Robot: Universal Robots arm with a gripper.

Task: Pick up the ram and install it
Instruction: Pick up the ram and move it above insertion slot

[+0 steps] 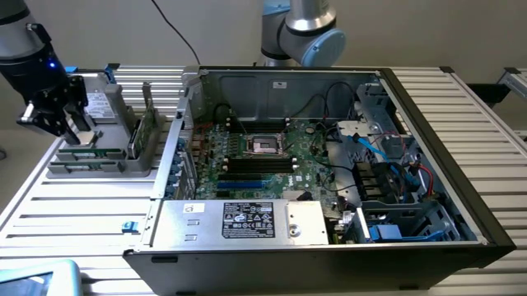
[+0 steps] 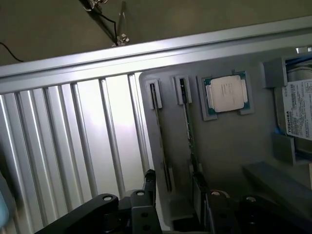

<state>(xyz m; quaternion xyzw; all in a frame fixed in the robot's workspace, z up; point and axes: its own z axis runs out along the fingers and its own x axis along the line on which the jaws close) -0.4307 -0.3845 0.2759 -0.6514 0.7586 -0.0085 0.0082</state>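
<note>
— Gripper (image 2: pixel 173 181) first: what has it got?
— Nothing. Its black fingers (image 2: pixel 148 178) stand only part open, empty, poised just over the near end of the grey parts tray (image 2: pixel 229 146).
— And the ram (image 2: pixel 162 141)?
— Lying on edge in its narrow groove in that tray, untouched. Its near end lies below the open fingers. A second stick (image 2: pixel 188 126) lies in the next groove, just beside it. I cannot tell for sure which of the two the gripper is lined up on.
— So how far along?
— Barely begun, I'd judge. No grasp, nothing lifted, nothing installed.
— What else is in the tray?
— Beyond the sticks, a square silver-topped processor (image 2: pixel 226 93) sits in its own pocket. Past that is a Toshiba-labelled hard drive (image 2: pixel 298 114) in the far compartment. Neither touches the ram.
— Farther off?
— The tray sits on the slatted metal table (image 1: pixel 82 206), by the edge at the exterior view's left. Beside it lies the open computer case (image 1: pixel 461 154), motherboard (image 1: pixel 309 169) facing up. The black memory slots (image 1: pixel 259 164) lie just beside the processor socket (image 1: pixel 268 144) and look empty.
— Anything in the way?
— The case's side wall (image 1: pixel 191 86) rises between tray and board. Cables (image 1: pixel 366 146) run on the board's far side. The neighbouring stick looks close enough to get nudged.
</note>
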